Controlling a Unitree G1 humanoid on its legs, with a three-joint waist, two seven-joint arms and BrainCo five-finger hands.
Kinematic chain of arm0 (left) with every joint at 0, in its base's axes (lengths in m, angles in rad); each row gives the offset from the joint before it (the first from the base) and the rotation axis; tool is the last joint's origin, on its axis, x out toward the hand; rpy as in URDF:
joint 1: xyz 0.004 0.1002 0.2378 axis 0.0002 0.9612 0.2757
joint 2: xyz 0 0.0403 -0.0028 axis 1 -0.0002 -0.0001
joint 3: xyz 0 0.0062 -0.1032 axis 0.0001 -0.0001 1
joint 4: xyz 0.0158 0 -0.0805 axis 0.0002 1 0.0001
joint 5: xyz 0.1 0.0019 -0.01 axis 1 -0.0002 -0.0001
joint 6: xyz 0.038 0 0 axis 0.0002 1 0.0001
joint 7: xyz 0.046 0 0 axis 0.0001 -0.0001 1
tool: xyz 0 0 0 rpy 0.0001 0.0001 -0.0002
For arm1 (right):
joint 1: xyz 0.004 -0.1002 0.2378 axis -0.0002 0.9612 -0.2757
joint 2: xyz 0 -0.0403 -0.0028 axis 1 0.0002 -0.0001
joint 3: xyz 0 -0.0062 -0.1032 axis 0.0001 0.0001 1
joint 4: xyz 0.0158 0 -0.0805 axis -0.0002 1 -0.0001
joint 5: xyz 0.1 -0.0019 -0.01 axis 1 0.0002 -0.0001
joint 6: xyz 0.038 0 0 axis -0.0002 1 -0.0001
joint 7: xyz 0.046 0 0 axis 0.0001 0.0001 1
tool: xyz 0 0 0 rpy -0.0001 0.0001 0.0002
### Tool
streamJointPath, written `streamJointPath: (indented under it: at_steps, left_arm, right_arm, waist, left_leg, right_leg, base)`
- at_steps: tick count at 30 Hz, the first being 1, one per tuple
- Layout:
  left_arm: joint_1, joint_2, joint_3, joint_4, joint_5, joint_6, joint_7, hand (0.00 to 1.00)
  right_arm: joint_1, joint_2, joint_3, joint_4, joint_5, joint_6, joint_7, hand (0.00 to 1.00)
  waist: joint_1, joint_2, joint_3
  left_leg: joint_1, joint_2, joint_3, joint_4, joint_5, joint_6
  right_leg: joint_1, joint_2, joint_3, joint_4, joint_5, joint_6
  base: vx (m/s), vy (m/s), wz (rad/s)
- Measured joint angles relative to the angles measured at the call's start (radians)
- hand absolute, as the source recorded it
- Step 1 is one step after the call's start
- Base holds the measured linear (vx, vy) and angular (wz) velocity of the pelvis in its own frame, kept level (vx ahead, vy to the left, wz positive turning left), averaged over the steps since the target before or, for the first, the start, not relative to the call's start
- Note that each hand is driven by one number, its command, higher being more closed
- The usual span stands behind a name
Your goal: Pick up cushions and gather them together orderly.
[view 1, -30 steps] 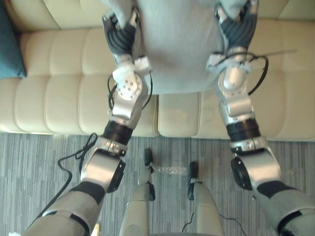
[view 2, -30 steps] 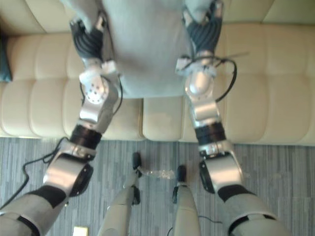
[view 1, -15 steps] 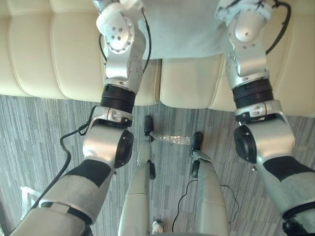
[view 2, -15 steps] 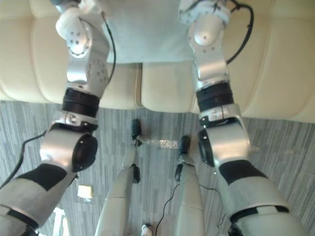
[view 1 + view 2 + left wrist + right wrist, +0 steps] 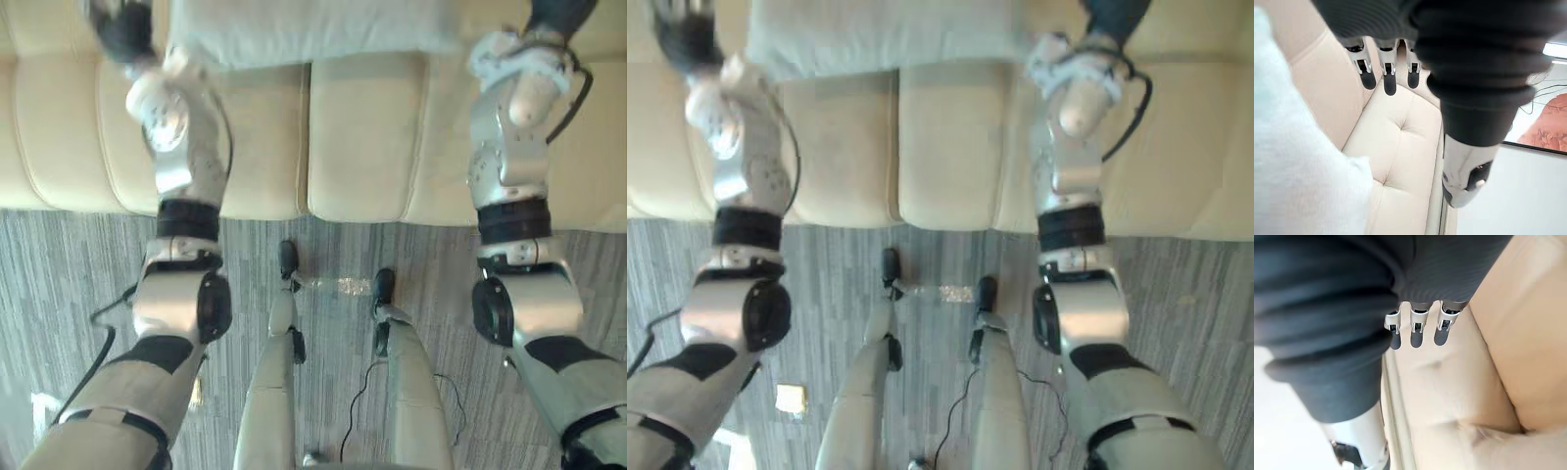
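Status of cushion, pale grey-blue: lying flat on the seat of the cream sofa, towards the backrest, between the two arms and free of both hands.

Left hand: fingers straight and relaxed, thumb apart, holding nothing. The cushion's pale edge is just beside it, apart from the fingertips as far as the wrist view shows.

Right hand: fingers likewise straight and empty, over bare sofa upholstery.

Done, by judgement: this one cushion rests on the seat, roughly square to the seat's front edge.

Left, by judgement: any further cushions to be fetched and lined up with it, since one cushion alone makes no gathered row.

Hidden or doubtful: the cushion's far edge is cut off by the upper border of the eye views, so its fit against the backrest cannot be told. Both hands are blurred or clipped there. Whether either hand touches the sofa cannot be told.

Surroundings: grey striped carpet in front of the sofa.
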State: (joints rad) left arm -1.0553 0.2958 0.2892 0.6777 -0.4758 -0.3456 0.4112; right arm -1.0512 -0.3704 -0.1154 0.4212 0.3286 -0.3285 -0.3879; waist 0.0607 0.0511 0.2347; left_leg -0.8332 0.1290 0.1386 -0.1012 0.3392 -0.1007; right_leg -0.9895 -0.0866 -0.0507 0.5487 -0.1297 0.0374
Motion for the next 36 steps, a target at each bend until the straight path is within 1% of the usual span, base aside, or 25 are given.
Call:
streamJointPath:
  at_steps: [1, 2, 3, 4, 5, 7, 8, 9, 11, 12, 13, 15, 18, 19, 21, 22, 24, 26, 27, 30, 33, 35, 36]
  left_arm:
    - [0.033, 0.003, 0.005, -0.005, 0.000, -0.002, -0.008, 0.00]
    - [0.128, 0.004, 0.006, -0.032, 0.000, -0.006, -0.028, 0.00]
    - [0.237, -0.001, -0.002, -0.052, -0.001, -0.014, -0.051, 0.00]
    - [0.289, -0.007, -0.013, -0.060, -0.003, -0.014, -0.065, 0.00]
    - [0.410, -0.022, -0.054, -0.079, -0.003, -0.014, -0.090, 0.00]
    - [0.564, -0.060, -0.108, -0.097, 0.005, -0.013, -0.125, 0.00]
    - [0.682, -0.090, -0.157, -0.119, 0.012, -0.012, -0.150, 0.00]
    - [0.735, -0.104, -0.178, -0.124, 0.027, -0.011, -0.163, 0.00]
    - [0.915, -0.146, -0.243, -0.131, 0.089, 0.004, -0.220, 0.00]
    - [0.951, -0.155, -0.250, -0.131, 0.098, 0.008, -0.229, 0.00]
    - [1.044, -0.180, -0.266, -0.113, 0.115, 0.016, -0.256, 0.00]
    - [1.076, -0.198, -0.268, -0.081, 0.128, 0.028, -0.270, 0.00]
    - [1.129, -0.240, -0.265, 0.060, 0.205, 0.057, -0.304, 0.00]
    - [1.135, -0.244, -0.264, 0.083, 0.223, 0.066, -0.308, 0.00]
    - [1.155, -0.269, -0.231, 0.170, 0.289, 0.092, -0.324, 0.00]
    - [1.157, -0.273, -0.223, 0.186, 0.299, 0.094, -0.326, 0.00]
    - [1.164, -0.281, -0.192, 0.244, 0.359, 0.117, -0.339, 0.00]
    - [1.166, -0.282, -0.187, 0.268, 0.381, 0.122, -0.349, 0.00]
    - [1.166, -0.284, -0.169, 0.282, 0.414, 0.127, -0.359, 0.00]
    - [1.165, -0.291, -0.136, 0.300, 0.437, 0.137, -0.368, 0.00]
    - [1.156, -0.292, -0.116, 0.307, 0.455, 0.141, -0.374, 0.00]
    - [1.155, -0.291, -0.112, 0.309, 0.456, 0.144, -0.374, 0.00]
    - [1.141, -0.290, -0.109, 0.309, 0.457, 0.147, -0.374, 0.00]
  right_arm:
    - [0.036, -0.010, 0.000, -0.026, 0.005, -0.004, 0.009, 0.00]
    - [0.139, -0.036, -0.001, -0.094, 0.024, -0.017, 0.037, 0.00]
    - [0.254, -0.040, -0.001, -0.151, 0.029, -0.021, 0.066, 0.00]
    - [0.313, -0.039, -0.002, -0.176, 0.032, -0.021, 0.077, 0.00]
    - [0.453, -0.030, -0.004, -0.227, 0.037, -0.026, 0.107, 0.00]
    - [0.626, -0.004, 0.008, -0.274, 0.036, -0.024, 0.158, 0.00]
    - [0.746, 0.028, 0.015, -0.302, 0.036, -0.023, 0.200, 0.00]
    - [0.794, 0.046, 0.021, -0.305, 0.032, -0.022, 0.219, 0.00]
    - [0.964, 0.108, 0.047, -0.304, -0.004, -0.005, 0.289, 0.00]
    - [0.997, 0.126, 0.049, -0.297, -0.017, -0.004, 0.299, 0.00]
    - [1.077, 0.178, 0.050, -0.238, -0.030, 0.007, 0.330, 0.00]
    - [1.113, 0.200, 0.047, -0.173, -0.043, 0.013, 0.342, 0.00]
    - [1.186, 0.268, 0.037, 0.054, -0.056, 0.055, 0.376, 0.00]
    - [1.195, 0.280, 0.035, 0.090, -0.056, 0.062, 0.380, 0.00]
    - [1.222, 0.330, 0.007, 0.232, -0.067, 0.083, 0.393, 0.00]
    - [1.228, 0.337, 0.001, 0.255, -0.078, 0.087, 0.393, 0.00]
    - [1.232, 0.341, -0.002, 0.344, -0.101, 0.104, 0.399, 0.00]
    - [1.235, 0.344, -0.007, 0.367, -0.117, 0.108, 0.400, 0.00]
    - [1.237, 0.355, -0.031, 0.392, -0.133, 0.112, 0.407, 0.00]
    - [1.237, 0.368, -0.039, 0.432, -0.133, 0.115, 0.409, 0.00]
    - [1.223, 0.370, -0.039, 0.467, -0.133, 0.117, 0.408, 0.00]
    - [1.207, 0.369, -0.038, 0.469, -0.133, 0.117, 0.408, 0.00]
    - [1.206, 0.371, -0.040, 0.471, -0.133, 0.118, 0.408, 0.00]
  waist:
    - [-0.002, -0.001, 0.000]
    - [-0.008, -0.001, 0.000]
    - [-0.012, -0.001, 0.000]
    - [-0.015, -0.001, 0.000]
    - [-0.019, -0.003, -0.001]
    - [-0.022, -0.010, -0.005]
    - [-0.021, -0.016, -0.006]
    - [-0.021, -0.022, -0.006]
    - [-0.020, -0.045, -0.017]
    - [-0.020, -0.052, -0.021]
    - [-0.020, -0.071, -0.044]
    - [-0.019, -0.075, -0.057]
    - [-0.019, -0.081, -0.124]
    - [-0.019, -0.082, -0.136]
    - [-0.020, -0.078, -0.183]
    - [-0.019, -0.077, -0.194]
    - [-0.020, -0.068, -0.220]
    - [-0.020, -0.064, -0.229]
    - [-0.020, -0.062, -0.230]
    - [-0.021, -0.063, -0.234]
    - [-0.021, -0.071, -0.228]
    - [-0.024, -0.074, -0.234]
    - [-0.029, -0.084, -0.231]
  left_leg:
    - [0.014, 0.000, 0.003, 0.000, -0.003, 0.004]
    - [0.048, 0.000, 0.009, 0.000, -0.012, 0.012]
    - [0.090, 0.000, 0.012, 0.000, -0.019, 0.014]
    - [0.111, -0.002, 0.012, 0.000, -0.024, 0.015]
    - [0.165, -0.006, 0.012, 0.000, -0.033, 0.015]
    - [0.239, -0.011, 0.013, 0.001, -0.051, 0.015]
    - [0.296, -0.015, 0.013, 0.005, -0.077, 0.016]
    - [0.318, -0.016, 0.013, 0.011, -0.085, 0.014]
    - [0.402, -0.019, 0.016, 0.027, -0.118, 0.005]
    - [0.420, -0.019, 0.016, 0.031, -0.125, 0.005]
    - [0.464, -0.013, 0.018, 0.038, -0.143, 0.002]
    - [0.492, -0.010, 0.017, 0.038, -0.146, -0.001]
    - [0.565, -0.007, 0.017, 0.040, -0.171, 0.002]
    - [0.578, -0.007, 0.018, 0.039, -0.173, 0.000]
    - [0.633, -0.004, 0.021, 0.034, -0.195, -0.001]
    - [0.640, -0.004, 0.021, 0.034, -0.199, -0.001]
    - [0.690, -0.004, 0.029, 0.015, -0.205, -0.002]
    - [0.709, -0.003, 0.032, 0.006, -0.205, -0.003]
    - [0.728, -0.002, 0.032, 0.000, -0.203, -0.007]
    - [0.738, -0.001, 0.026, 0.005, -0.207, -0.012]
    - [0.723, -0.001, 0.015, 0.084, -0.250, -0.016]
    - [0.691, 0.010, 0.002, 0.157, -0.289, -0.024]
    - [0.654, 0.014, -0.021, 0.253, -0.347, -0.025]
  right_leg:
    - [0.013, 0.000, 0.002, -0.002, -0.001, 0.002]
    - [0.050, 0.001, 0.006, -0.012, -0.005, 0.004]
    - [0.096, 0.001, 0.007, -0.021, -0.010, 0.005]
    - [0.121, 0.000, 0.007, -0.024, -0.015, 0.005]
    - [0.177, -0.002, 0.007, -0.027, -0.029, 0.006]
    - [0.251, -0.007, 0.007, -0.026, -0.051, 0.005]
    - [0.308, -0.010, 0.006, -0.024, -0.070, 0.006]
    - [0.333, -0.012, 0.006, -0.024, -0.077, 0.005]
    - [0.426, -0.017, 0.004, -0.033, -0.101, 0.001]
    - [0.444, -0.016, 0.002, -0.035, -0.104, 0.001]
    - [0.500, -0.014, -0.005, -0.054, -0.109, -0.002]
    - [0.537, -0.012, -0.011, -0.073, -0.109, -0.002]
    - [0.643, -0.009, -0.021, -0.137, -0.108, 0.001]
    - [0.660, -0.009, -0.022, -0.146, -0.107, 0.003]
    - [0.733, -0.008, -0.023, -0.191, -0.103, 0.009]
    - [0.744, -0.008, -0.024, -0.200, -0.102, 0.011]
    - [0.796, -0.005, -0.023, -0.238, -0.096, 0.019]
    - [0.821, -0.003, -0.022, -0.255, -0.089, 0.016]
    - [0.844, -0.001, -0.024, -0.271, -0.085, 0.015]
    - [0.869, 0.001, -0.028, -0.291, -0.081, 0.014]
    - [0.889, 0.001, -0.021, -0.303, -0.079, 0.012]
    - [0.881, -0.006, -0.021, -0.305, -0.069, 0.002]
    - [0.872, -0.014, -0.024, -0.304, -0.062, -0.005]
  base:
    - [0.04, -0.075, -0.07]
    - [0.04, -0.066, -0.05]
    - [0.05, -0.065, -0.02]
    - [0.08, -0.083, 0.06]
    - [0.08, -0.076, 0.08]
    - [0.08, -0.079, 0.10]
    - [0.08, -0.096, 0.09]
    - [0.07, -0.093, 0.05]
    - [0.08, -0.076, -0.01]
    - [0.10, -0.076, -0.07]
    - [0.08, -0.047, -0.05]
    - [0.07, -0.026, -0.02]
    - [0.09, 0.008, 0.01]
    - [0.09, 0.015, 0.00]
    - [0.08, 0.011, -0.02]
    - [0.07, 0.016, -0.03]
    - [0.05, 0.019, -0.07]
    - [0.06, 0.012, -0.05]
    - [0.05, 0.007, 0.00]
    - [0.02, -0.006, 0.07]
    - [0.03, -0.006, -0.04]
    - [0.02, 0.014, -0.15]
    - [0.00, 0.030, -0.21]
